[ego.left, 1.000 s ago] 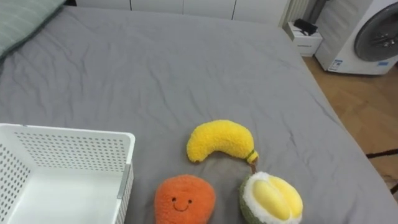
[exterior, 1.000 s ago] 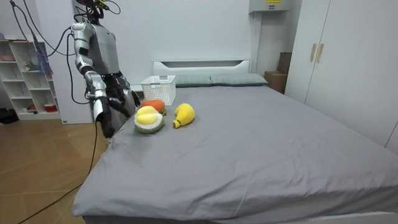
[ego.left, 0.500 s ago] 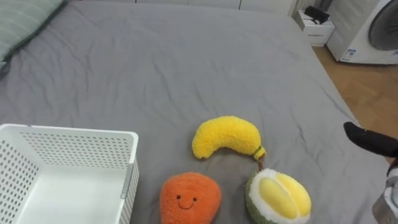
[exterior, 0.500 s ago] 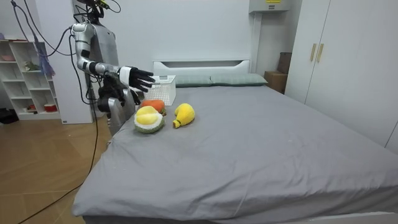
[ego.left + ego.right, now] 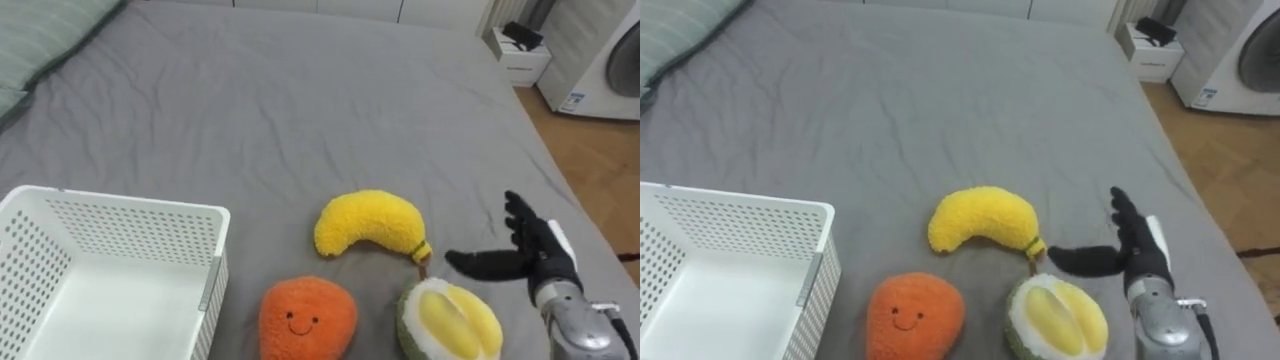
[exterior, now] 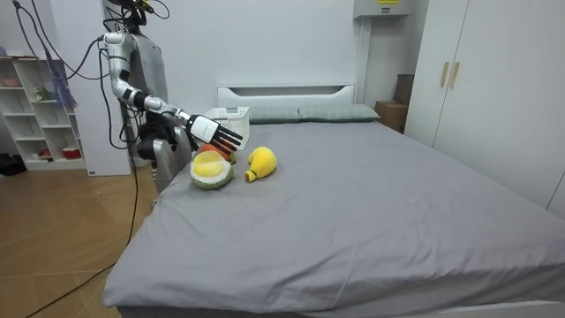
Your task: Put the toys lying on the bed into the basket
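None of the task looks done: all three toys lie on the grey bed (image 5: pixel 280 100) and none is in the basket or in a grip. The robot stands at the bed's edge on the room view's left, its right arm stretched out over the toys.

The right hand (image 5: pixel 545 262) is spread, with straight fingers fanned upward and the thumb pointing sideways. It holds nothing. Just under and beside the thumb lies the round plush durian with a green rind and yellow flesh (image 5: pixel 450 322). I cannot tell whether the thumb brushes it, but in the room view the hand appears to hang a little above it. Past the thumb tip, slightly farther up the bed, is the curved yellow plush banana (image 5: pixel 370 220), its brown stem end near the durian. Beyond the durian on the hand's left sits the orange plush fruit with a smiling face (image 5: pixel 307 318), close to both other toys.

The white perforated plastic basket (image 5: pixel 130 205) stands on the bed well to the hand's left, past the orange toy. The part of its inside that can be seen is bare white, with no toy in it.

My judgement is that the collecting is at its very start. The durian is the likeliest first pick, and three grasps and three carries across to the basket remain.
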Controlling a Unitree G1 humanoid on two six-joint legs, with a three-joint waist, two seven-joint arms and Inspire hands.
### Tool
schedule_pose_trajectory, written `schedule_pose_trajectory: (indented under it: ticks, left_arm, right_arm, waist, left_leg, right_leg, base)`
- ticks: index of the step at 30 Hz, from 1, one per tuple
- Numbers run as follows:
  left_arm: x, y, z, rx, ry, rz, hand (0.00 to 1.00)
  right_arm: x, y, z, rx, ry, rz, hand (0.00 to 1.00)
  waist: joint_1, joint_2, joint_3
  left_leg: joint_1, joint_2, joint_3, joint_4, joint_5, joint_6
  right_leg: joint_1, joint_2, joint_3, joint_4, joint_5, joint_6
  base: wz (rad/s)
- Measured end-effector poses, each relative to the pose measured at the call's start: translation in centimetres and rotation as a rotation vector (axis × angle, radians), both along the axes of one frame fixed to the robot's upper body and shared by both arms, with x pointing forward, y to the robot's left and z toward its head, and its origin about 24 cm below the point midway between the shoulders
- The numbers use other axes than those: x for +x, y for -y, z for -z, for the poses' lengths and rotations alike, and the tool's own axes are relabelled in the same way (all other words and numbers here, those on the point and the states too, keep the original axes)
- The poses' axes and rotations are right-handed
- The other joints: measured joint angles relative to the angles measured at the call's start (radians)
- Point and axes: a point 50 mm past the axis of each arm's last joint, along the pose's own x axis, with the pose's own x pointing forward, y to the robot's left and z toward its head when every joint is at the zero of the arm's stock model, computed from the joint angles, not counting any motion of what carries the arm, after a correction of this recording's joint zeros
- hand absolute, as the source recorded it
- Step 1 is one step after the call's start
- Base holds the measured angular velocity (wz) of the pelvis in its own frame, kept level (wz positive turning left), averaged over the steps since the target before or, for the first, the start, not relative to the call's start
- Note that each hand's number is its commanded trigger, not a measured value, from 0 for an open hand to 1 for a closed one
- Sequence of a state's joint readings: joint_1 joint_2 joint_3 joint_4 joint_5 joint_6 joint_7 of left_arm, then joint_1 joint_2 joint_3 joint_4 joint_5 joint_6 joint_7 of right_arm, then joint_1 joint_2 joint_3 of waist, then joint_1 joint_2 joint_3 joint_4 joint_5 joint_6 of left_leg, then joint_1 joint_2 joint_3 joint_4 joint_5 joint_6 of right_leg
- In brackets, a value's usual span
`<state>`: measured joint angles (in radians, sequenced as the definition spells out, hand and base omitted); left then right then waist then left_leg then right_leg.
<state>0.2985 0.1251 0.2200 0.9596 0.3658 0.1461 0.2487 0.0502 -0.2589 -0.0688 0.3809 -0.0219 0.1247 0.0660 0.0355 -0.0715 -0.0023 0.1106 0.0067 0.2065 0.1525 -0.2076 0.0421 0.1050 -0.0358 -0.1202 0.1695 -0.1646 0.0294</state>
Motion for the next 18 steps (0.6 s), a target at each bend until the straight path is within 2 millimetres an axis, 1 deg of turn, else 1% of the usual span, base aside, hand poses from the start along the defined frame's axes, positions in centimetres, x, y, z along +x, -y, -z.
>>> schedule_pose_trajectory:
  ticks: [3,5,7,8,10,12,18]
  left_arm:
    - [0.0,0.0,0.0,-0.017,-0.004,0.000,0.00]
    - [0.3,0.0,0.0,-0.023,0.004,0.003,0.00]
    - [0.8,-0.1,-0.1,-0.027,0.018,0.006,0.00]
    - [0.9,-0.1,-0.1,-0.028,0.020,0.007,0.00]
    - [1.4,-0.1,-0.1,-0.030,0.021,0.007,0.00]
    - [1.5,-0.1,-0.1,-0.029,0.022,0.008,0.00]
    - [1.5,-0.2,-0.1,-0.026,0.019,0.007,0.00]
  right_arm:
    - [-0.1,-0.3,0.2,0.012,-0.031,-0.062,0.00]
    - [-0.2,-0.6,0.5,0.009,-0.059,-0.107,0.00]
    - [-0.3,-1.1,0.8,-0.017,-0.107,-0.191,0.00]
    - [-0.4,-1.2,0.9,-0.020,-0.119,-0.211,0.00]
    - [-0.7,-1.6,1.4,-0.017,-0.179,-0.274,0.00]
    - [-1.0,-1.8,1.9,-0.011,-0.224,-0.303,0.00]
    - [-1.5,-2.2,2.4,-0.002,-0.305,-0.382,0.00]
  waist:
    - [0.001,-0.008,0.0001]
    - [0.006,-0.015,0.0016]
    - [0.010,-0.021,0.0029]
    - [0.015,-0.020,0.0038]
    - [0.025,-0.025,0.0033]
    - [0.029,-0.028,0.0010]
    - [0.031,-0.028,0.0015]
  left_leg:
    - [-0.001,0.000,-0.001,0.006,0.000,0.000]
    - [-0.001,0.001,0.000,0.006,0.000,0.000]
    - [-0.003,0.001,0.000,0.008,0.000,0.000]
    - [-0.003,0.001,0.000,0.008,0.000,0.000]
    - [-0.003,0.001,-0.001,0.008,0.000,0.000]
    - [-0.001,0.001,-0.004,0.009,0.000,0.000]
    - [0.004,0.000,-0.018,0.012,0.000,0.000]
  right_leg:
    - [0.001,0.000,-0.008,-0.002,0.000,0.000]
    - [0.000,0.000,-0.009,-0.002,0.000,0.000]
    - [-0.001,0.000,-0.008,-0.002,0.000,0.000]
    - [-0.001,0.000,-0.008,-0.002,0.000,-0.001]
    - [0.000,0.000,-0.008,-0.001,0.001,-0.001]
    - [0.002,0.000,-0.011,-0.001,0.001,-0.001]
    - [0.015,-0.001,-0.020,-0.002,0.001,-0.001]
  base:
    - [0.00]
    - [0.00]
    - [0.00]
    - [0.00]
    - [0.00]
    - [0.04]
    - [0.05]
